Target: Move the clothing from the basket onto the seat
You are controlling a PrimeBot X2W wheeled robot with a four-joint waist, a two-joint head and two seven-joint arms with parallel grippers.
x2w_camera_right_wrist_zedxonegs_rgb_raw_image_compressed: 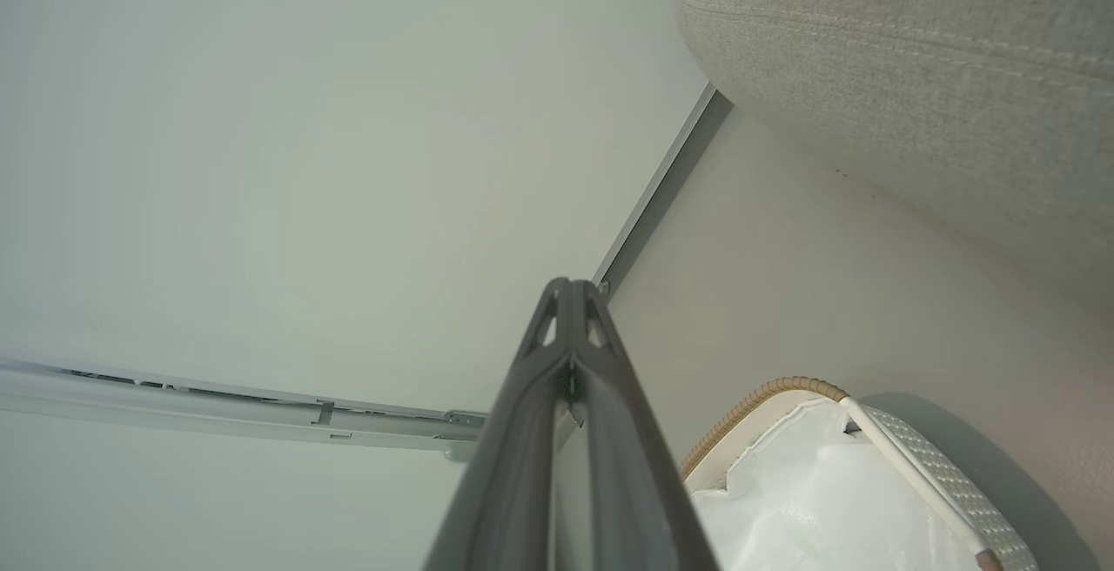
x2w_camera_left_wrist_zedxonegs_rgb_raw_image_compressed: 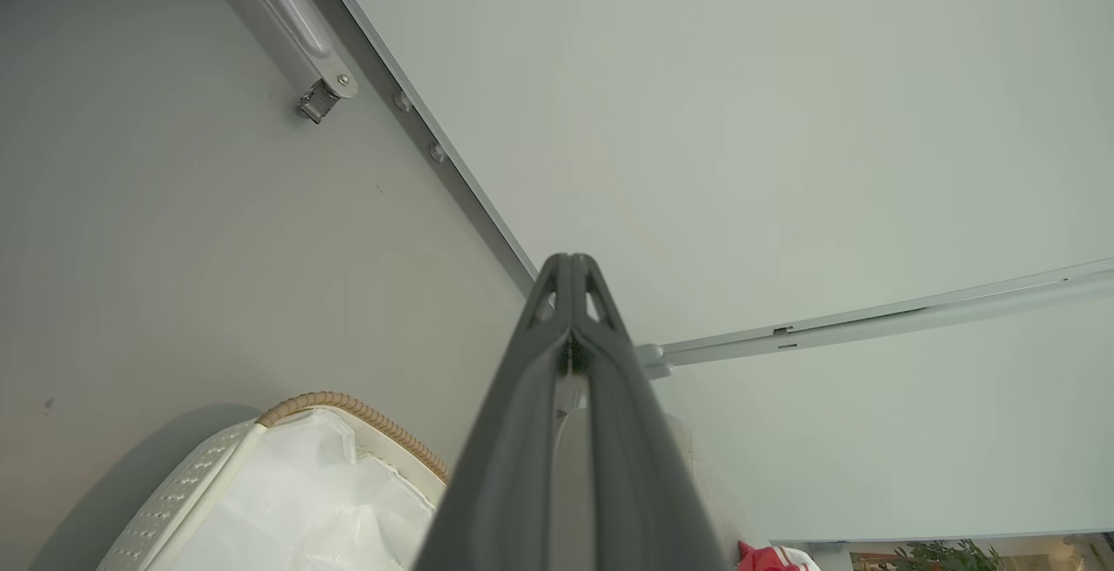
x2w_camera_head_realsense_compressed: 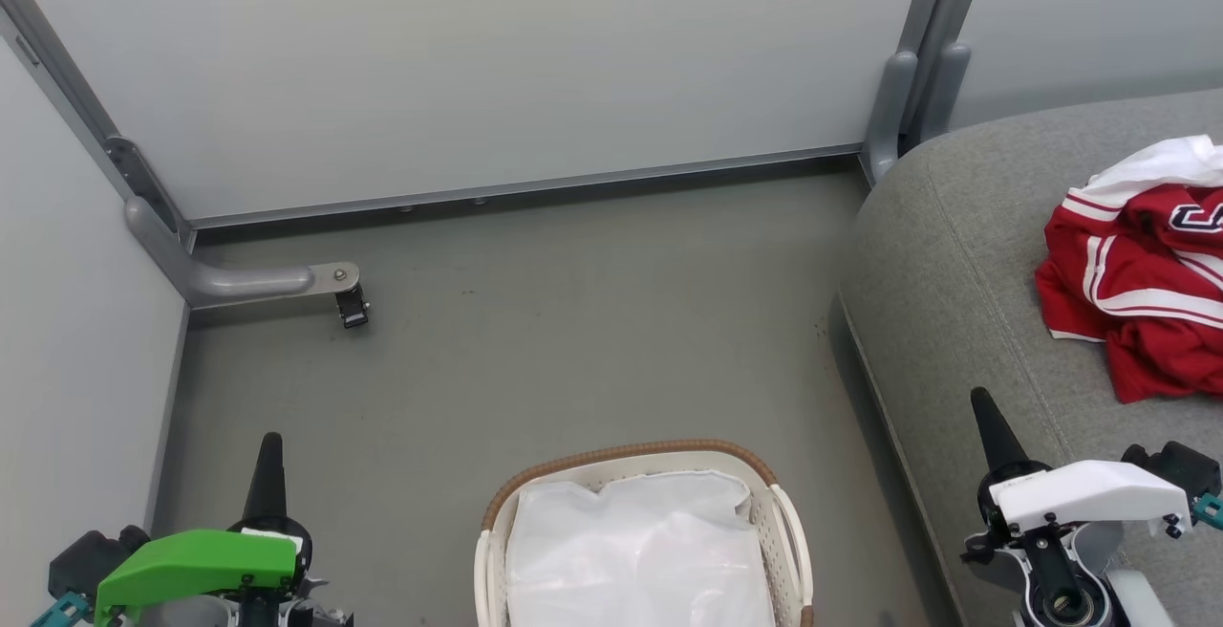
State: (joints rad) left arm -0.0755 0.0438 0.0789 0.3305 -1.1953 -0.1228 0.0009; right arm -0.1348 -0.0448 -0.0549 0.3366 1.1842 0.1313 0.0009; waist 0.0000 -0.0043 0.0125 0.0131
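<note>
Sofa [x2w_camera_head_realsense_compressed: 955, 254] at right; basket [x2w_camera_head_realsense_compressed: 631, 455] on the floor between the arms, lined with a white sheet [x2w_camera_head_realsense_compressed: 631, 551]; red clothes [x2w_camera_head_realsense_compressed: 1137, 292] heaped on the sofa cushion (transfer apparently still to do); left end effector [x2w_camera_head_realsense_compressed: 270, 450] and right end effector [x2w_camera_head_realsense_compressed: 984, 407] both closed tight, gripping nothing; the next move probably calls for picking up the clothes.

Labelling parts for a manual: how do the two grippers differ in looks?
Both have long, dark, tapering fingers with triangular cut-outs near the tips. The left gripper carries a bright green cover, the right gripper a white cover; each has a small teal part at its outer side.
</note>
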